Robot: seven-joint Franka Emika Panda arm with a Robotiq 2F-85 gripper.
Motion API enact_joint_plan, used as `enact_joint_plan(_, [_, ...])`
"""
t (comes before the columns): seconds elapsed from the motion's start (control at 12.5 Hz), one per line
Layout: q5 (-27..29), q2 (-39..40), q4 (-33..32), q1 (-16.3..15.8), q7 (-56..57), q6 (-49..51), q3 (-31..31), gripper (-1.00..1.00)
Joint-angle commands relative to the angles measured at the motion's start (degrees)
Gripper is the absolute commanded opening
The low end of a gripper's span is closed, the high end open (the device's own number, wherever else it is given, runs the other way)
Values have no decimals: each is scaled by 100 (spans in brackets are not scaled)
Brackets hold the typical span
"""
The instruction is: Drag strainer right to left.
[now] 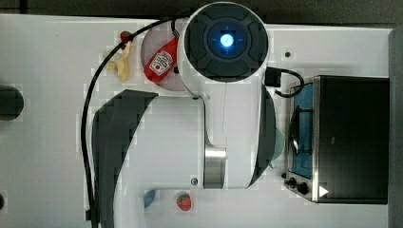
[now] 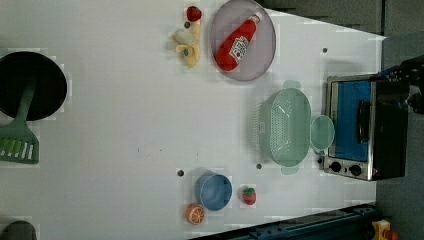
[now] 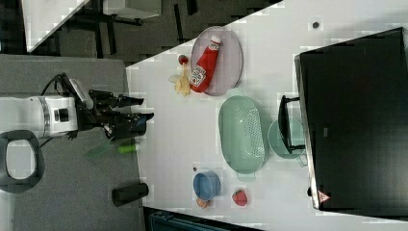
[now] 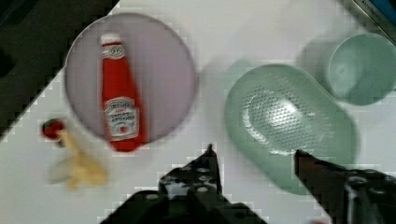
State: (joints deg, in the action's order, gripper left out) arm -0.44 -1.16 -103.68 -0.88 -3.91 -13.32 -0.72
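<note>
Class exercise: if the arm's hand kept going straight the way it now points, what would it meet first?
Probably the strainer: in the wrist view the open hand looks down over its near rim, with bare table beside it. Depth is unclear, so it might land on that table instead.

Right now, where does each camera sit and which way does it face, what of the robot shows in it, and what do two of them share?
Top view: overhead, looking straight down; the arm covers the table's middle.
Left view: high, looking down on the table, strainer beside the toaster oven.
Right view: high, looking down, the arm and open pincer off the table's edge.
Wrist view: on the wrist, looking down past the pincer fingers at the strainer.
Shared: left and right views both show the ketchup bottle on its plate.
</note>
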Motion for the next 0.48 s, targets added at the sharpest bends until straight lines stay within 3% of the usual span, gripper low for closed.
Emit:
enact_joint_plan(0.08, [-305, -2820, -1925, 165, -86, 1035, -288, 59])
enact_joint_plan(0.24, [-300, -2799, -2011, 164, -91, 1008, -284, 99])
enact_joint_plan(0.48, [-298, -2635, -2436, 156, -211, 653, -263, 100])
